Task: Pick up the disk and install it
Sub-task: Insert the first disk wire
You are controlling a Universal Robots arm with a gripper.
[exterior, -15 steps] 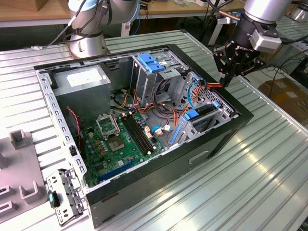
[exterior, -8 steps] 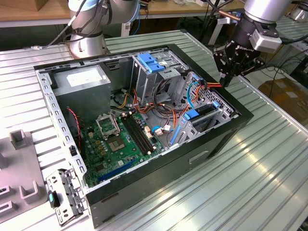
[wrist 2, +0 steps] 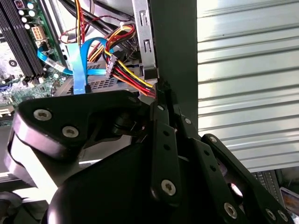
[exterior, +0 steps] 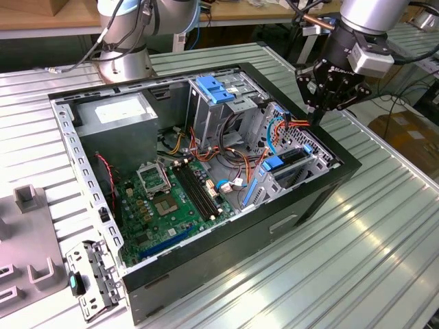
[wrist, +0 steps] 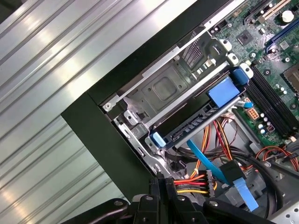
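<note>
The disk [exterior: 293, 156] lies flat in the lower drive cage at the right side of the open computer case [exterior: 206, 274]. In the first wrist view, the disk [wrist: 196, 125] shows as a dark slab with blue bracket tabs at both ends. My gripper [exterior: 317, 118] hangs over the case's right wall, just behind that cage. In both wrist views its fingers [wrist 2: 161, 100] stand pressed together. The fingertips [wrist: 163, 183] meet a bundle of red, yellow and black wires [wrist: 189, 183]. Those wires are pinched. The gripper is not touching the disk.
A tall metal cage with a blue latch [exterior: 216, 89] stands mid-case, and a grey power-supply box [exterior: 120, 113] sits at the back. The motherboard [exterior: 171, 199] covers the floor. Blue and orange cables [exterior: 274, 133] cross near the gripper. A metal bracket [exterior: 92, 277] lies on the ribbed table.
</note>
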